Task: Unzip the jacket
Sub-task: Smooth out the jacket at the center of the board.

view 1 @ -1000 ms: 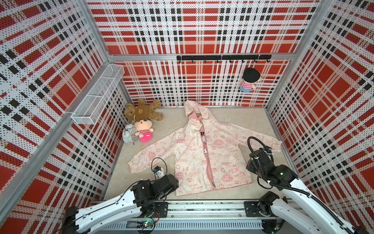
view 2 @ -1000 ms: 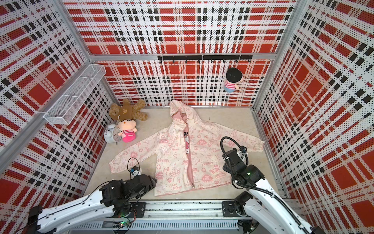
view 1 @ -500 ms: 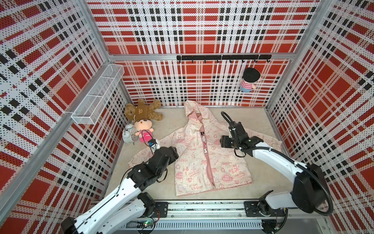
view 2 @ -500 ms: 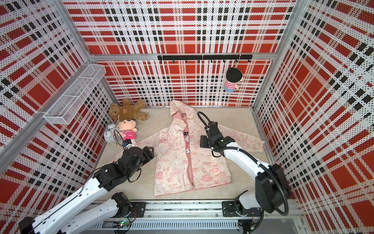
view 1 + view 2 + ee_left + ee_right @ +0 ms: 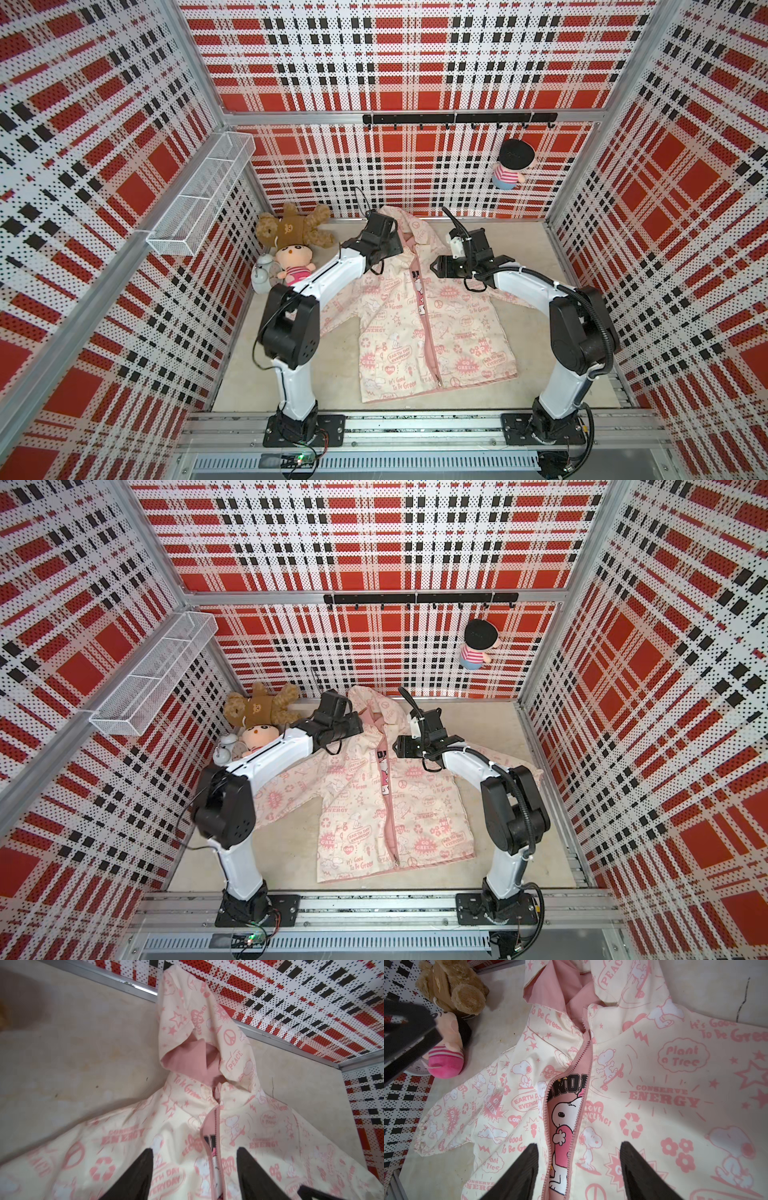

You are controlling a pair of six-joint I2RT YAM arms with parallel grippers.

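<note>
Left pincer (image 5: 195, 1149) and right pincer (image 5: 579, 1144) both hang released, gripping nothing, over the jacket (image 5: 419, 324) mid-frame, zipper (image 5: 431, 345) partly open.

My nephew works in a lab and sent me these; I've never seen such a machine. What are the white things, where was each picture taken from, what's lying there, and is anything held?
The white things are two robot arms, each ending in a two-fingered gripper. Two pictures look down from overhead; the other two come from cameras on the wrists, showing the left gripper and right gripper. On the floor lies a cream jacket, its pink zipper open nearly down to the hem, with plush toys nearby. Both grippers are open, holding nothing.
</note>
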